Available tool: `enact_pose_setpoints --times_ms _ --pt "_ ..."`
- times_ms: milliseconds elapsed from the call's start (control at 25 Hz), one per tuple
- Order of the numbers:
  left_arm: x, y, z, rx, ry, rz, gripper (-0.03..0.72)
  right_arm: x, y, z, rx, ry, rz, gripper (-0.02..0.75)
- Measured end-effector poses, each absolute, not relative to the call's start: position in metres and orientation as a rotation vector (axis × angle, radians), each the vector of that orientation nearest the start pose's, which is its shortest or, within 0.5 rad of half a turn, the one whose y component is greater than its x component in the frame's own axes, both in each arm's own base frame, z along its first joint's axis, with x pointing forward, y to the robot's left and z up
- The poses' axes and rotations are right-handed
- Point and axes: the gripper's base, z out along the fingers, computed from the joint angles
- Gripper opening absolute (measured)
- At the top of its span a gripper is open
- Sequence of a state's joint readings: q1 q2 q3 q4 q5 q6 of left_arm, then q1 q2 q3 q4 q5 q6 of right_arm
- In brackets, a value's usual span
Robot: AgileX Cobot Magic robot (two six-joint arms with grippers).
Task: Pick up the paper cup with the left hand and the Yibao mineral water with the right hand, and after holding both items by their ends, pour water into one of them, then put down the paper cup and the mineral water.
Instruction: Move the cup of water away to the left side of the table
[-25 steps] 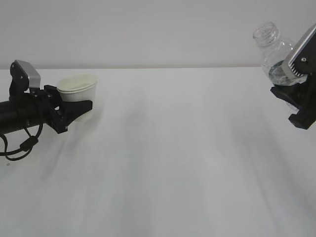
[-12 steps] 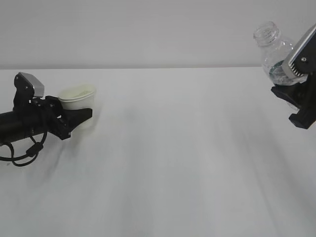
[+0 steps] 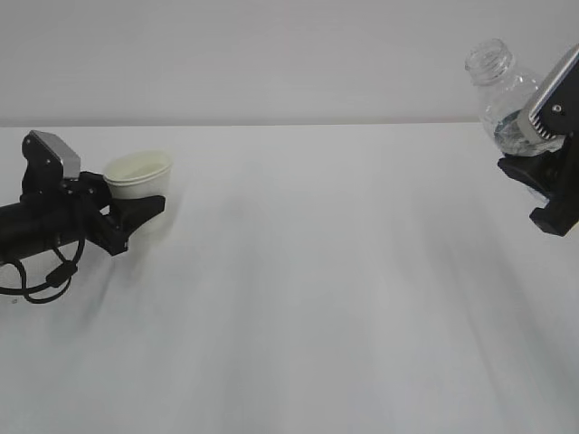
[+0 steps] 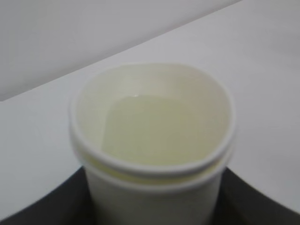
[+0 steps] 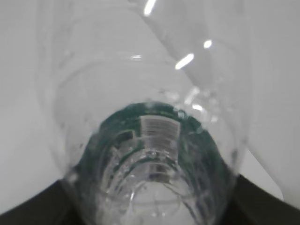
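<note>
Exterior view: with the cup (image 3: 138, 174) clamped low by the left gripper (image 3: 136, 210) and the bottle (image 3: 503, 99) gripped by the right gripper (image 3: 543, 185), setting-down is judged next.

Even, soft, bright light washes the white counter (image 3: 317, 298), leaving only faint grey shadows. Both wrist views are blurred up close. Small glare spots glint on the bottle (image 5: 154, 117).

Both black arms carry grey box modules; the left pincer (image 3: 136, 210) trails looped cable.
</note>
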State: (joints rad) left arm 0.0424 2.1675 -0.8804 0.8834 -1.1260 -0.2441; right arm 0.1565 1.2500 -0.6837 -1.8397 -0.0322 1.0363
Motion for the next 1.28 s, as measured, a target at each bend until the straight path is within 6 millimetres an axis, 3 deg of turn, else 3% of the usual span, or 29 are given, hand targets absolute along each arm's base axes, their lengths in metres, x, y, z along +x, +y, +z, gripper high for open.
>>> enact_pose_setpoints --times_ms 360,720,1280 --pt "0.368 -0.047 0.09 0.678 1.656 -0.491 0.395 0.257 0.043 0.265 -0.976 1.835 -0.369 0.433" --pt "0.367 -0.045 0.066 0.631 1.723 -0.502 0.394 0.257 0.043 0.265 -0.975 1.835 -0.37 0.432" --pt "0.368 -0.044 0.065 0.623 1.725 -0.499 0.4 0.257 0.043 0.265 -0.974 1.835 -0.372 0.432"
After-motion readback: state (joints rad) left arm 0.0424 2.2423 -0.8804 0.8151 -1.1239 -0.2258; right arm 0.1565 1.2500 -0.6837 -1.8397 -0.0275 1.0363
